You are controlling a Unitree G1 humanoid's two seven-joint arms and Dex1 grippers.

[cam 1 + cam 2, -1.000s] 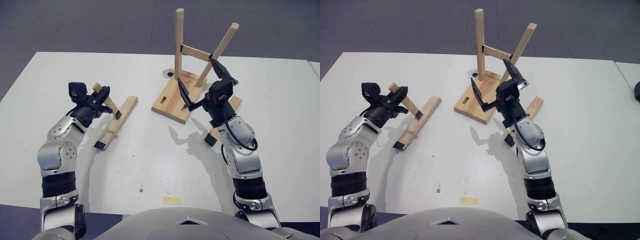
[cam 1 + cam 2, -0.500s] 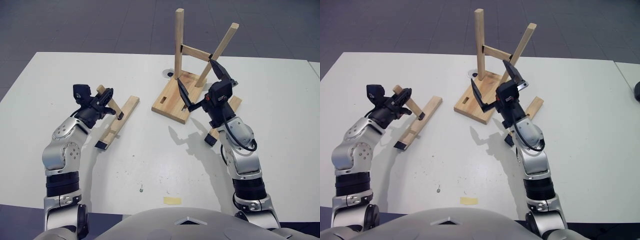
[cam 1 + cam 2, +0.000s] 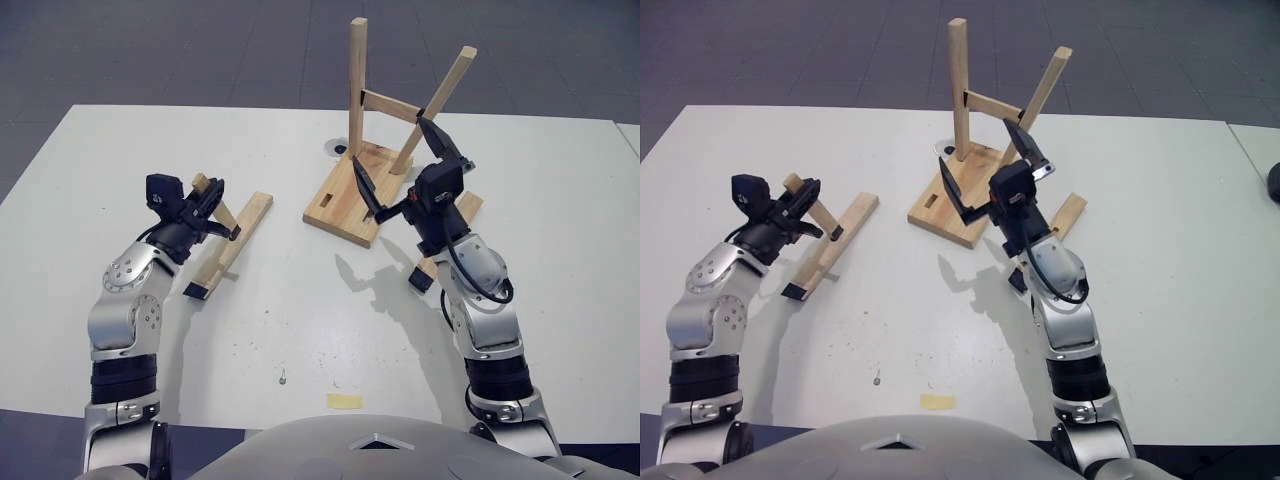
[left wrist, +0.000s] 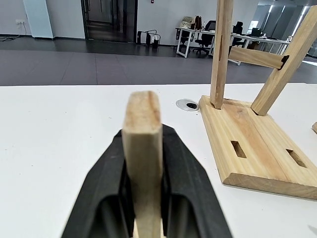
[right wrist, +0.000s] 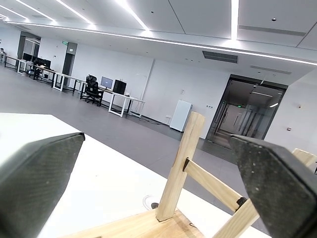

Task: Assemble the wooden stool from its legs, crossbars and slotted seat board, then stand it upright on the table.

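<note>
The slotted seat board [image 3: 345,210] lies on the white table. Two legs [image 3: 358,80] rise from it, joined by a crossbar [image 3: 390,104]. My right gripper [image 3: 390,143] hovers open just in front of these legs, one finger on each side, touching nothing. In the right wrist view its pads [image 5: 277,183] frame the left leg [image 5: 179,171]. My left gripper [image 3: 207,203] is shut on a short wooden bar [image 4: 143,144], which sticks up from a leg [image 3: 232,247] lying flat on the table. Another loose leg [image 3: 462,212] lies partly hidden under my right arm.
A round cable grommet [image 3: 340,148] is set in the table behind the seat board. A strip of yellow tape [image 3: 345,401] and a small speck [image 3: 283,377] lie near the front edge. Open table stretches between my arms and to the far left.
My left arm has drawn its elbow inward and shifted the gripper slightly right, with the held bar and its leg turning a little. The right arm has stayed still.
</note>
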